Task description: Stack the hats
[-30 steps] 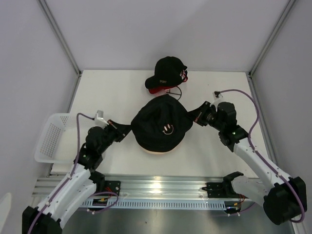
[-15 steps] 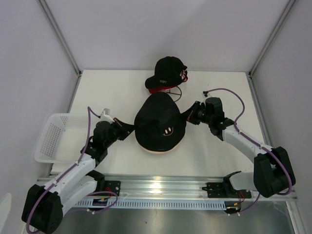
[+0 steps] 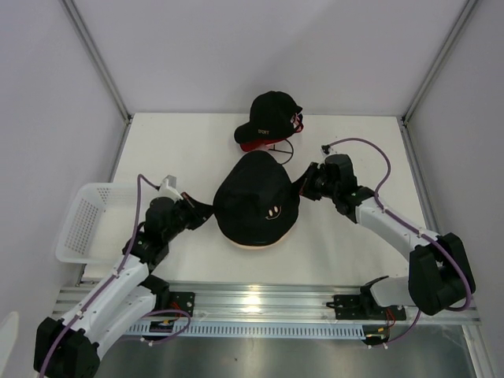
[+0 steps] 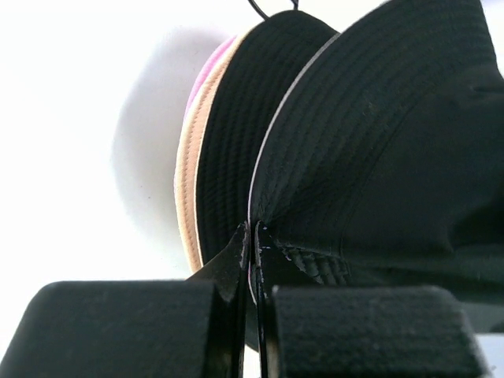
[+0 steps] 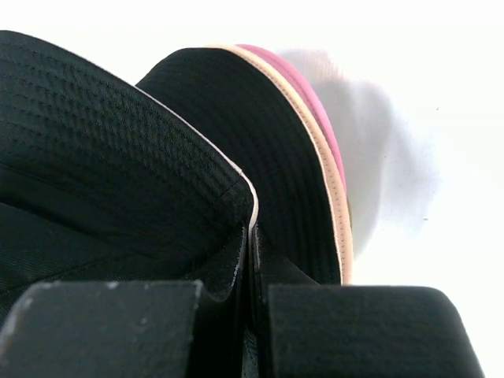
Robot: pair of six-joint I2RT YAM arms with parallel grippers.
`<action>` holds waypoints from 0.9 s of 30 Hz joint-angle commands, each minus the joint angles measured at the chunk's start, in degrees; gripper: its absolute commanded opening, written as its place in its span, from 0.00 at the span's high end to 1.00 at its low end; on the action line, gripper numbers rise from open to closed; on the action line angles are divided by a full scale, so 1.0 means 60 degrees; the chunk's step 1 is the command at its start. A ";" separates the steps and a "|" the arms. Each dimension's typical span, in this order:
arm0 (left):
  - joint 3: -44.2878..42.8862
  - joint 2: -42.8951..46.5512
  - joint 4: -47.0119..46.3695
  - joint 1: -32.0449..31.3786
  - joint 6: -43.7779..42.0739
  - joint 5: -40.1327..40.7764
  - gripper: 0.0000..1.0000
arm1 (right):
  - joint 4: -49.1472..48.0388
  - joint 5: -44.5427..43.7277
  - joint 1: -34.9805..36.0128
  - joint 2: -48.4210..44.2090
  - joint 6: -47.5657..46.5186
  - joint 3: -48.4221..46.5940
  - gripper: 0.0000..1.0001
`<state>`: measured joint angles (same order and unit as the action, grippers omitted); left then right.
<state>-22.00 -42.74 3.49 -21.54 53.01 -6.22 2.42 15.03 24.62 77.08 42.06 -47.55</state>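
Note:
The black bucket hat (image 3: 256,206), with a small smiley mark, sits over the beige hat (image 3: 253,246) and the pink hat, of which only thin edges show in the top view. My left gripper (image 3: 206,213) is shut on the black hat's left brim (image 4: 378,142). My right gripper (image 3: 305,187) is shut on its right brim (image 5: 94,142). Between them the black hat is bowed up into a narrow dome. Both wrist views show the beige rim (image 4: 187,181) (image 5: 337,213) with the pink rim (image 4: 206,75) (image 5: 315,102) against it, beside the black brim.
A black baseball cap (image 3: 268,118) with red under its visor lies just behind the hats, with thin wire hoops beside it. A white mesh basket (image 3: 83,220) stands at the table's left edge. White walls and metal posts enclose the table.
My right gripper has moved inward to the left with the brim, and the left has come down a little. The black hat has gone from wide and flat to narrower and domed.

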 commanded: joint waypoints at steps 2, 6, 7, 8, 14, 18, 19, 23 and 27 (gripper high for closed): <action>-0.0082 -0.0330 0.2128 0.0016 -0.1700 0.0027 0.99 | 0.2264 -0.1684 -0.0061 0.0964 -0.1341 -0.0027 1.00; -0.0302 -0.0669 0.1998 -0.0057 -0.1965 -0.0369 0.99 | 0.2000 -0.1625 -0.0031 0.1756 -0.1634 -0.1023 1.00; -0.0332 -0.0684 0.2012 -0.0086 -0.1966 -0.0384 0.99 | 0.2014 -0.1640 -0.0046 0.1918 -0.1809 -0.1446 1.00; -0.0420 -0.0684 0.2084 -0.0116 -0.1980 -0.0399 0.99 | 0.2043 -0.1669 -0.0046 0.2108 -0.1912 -0.1668 1.00; -0.1108 0.0573 0.3241 -0.0131 -0.2068 0.0712 0.54 | 0.2950 -0.1874 -0.0046 0.3515 -0.2848 -0.3482 1.00; -0.1768 0.1308 0.2603 0.0597 -0.2243 0.1111 0.37 | 0.3392 -0.1934 -0.0031 0.3867 -0.3523 -0.4218 1.00; -0.1783 0.1294 0.2192 0.0935 -0.2258 0.0283 0.35 | 0.3348 -0.1832 -0.0046 0.3925 -0.3655 -0.4306 1.00; -0.1942 0.0475 0.0199 0.2796 -0.1922 -0.2490 0.34 | 0.3405 -0.1377 -0.0032 0.4130 -0.3978 -0.4935 1.00; -0.2732 -0.0606 -0.0870 0.3165 -0.2009 -0.3254 0.31 | 0.3450 -0.1040 -0.0031 0.4175 -0.4198 -0.5434 1.00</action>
<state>-33.71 -43.00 7.38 -3.22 41.54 -17.06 20.25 9.50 24.86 101.08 20.67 -77.49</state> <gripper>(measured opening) 0.684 0.010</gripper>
